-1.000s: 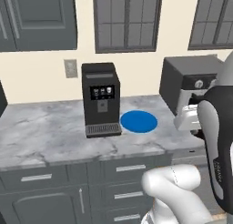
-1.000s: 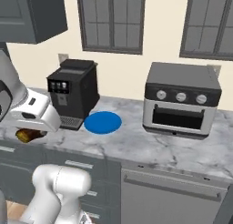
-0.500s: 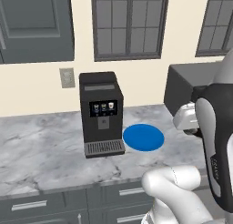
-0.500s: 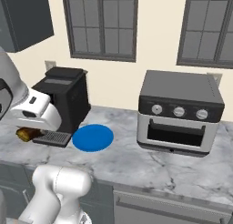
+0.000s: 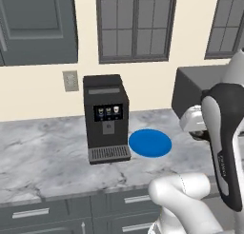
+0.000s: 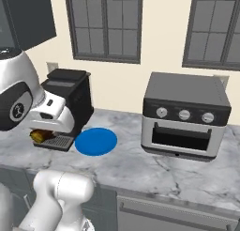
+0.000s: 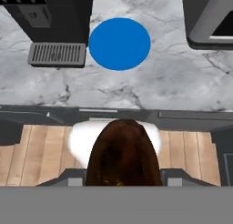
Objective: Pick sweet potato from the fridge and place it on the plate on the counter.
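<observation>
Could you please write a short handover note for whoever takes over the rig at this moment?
Gripper: jaws shut on the sweet potato, held in front of the counter edge, short of the stone top.
Plate: bare, on the counter between the coffee machine and the toaster oven.
Done: sweet potato picked and carried to the counter.
Left: reach forward over the plate, lower, release.

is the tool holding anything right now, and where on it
Yes: the tool is shut on the sweet potato, gripped across its near end; the far end sticks out ahead.
</observation>
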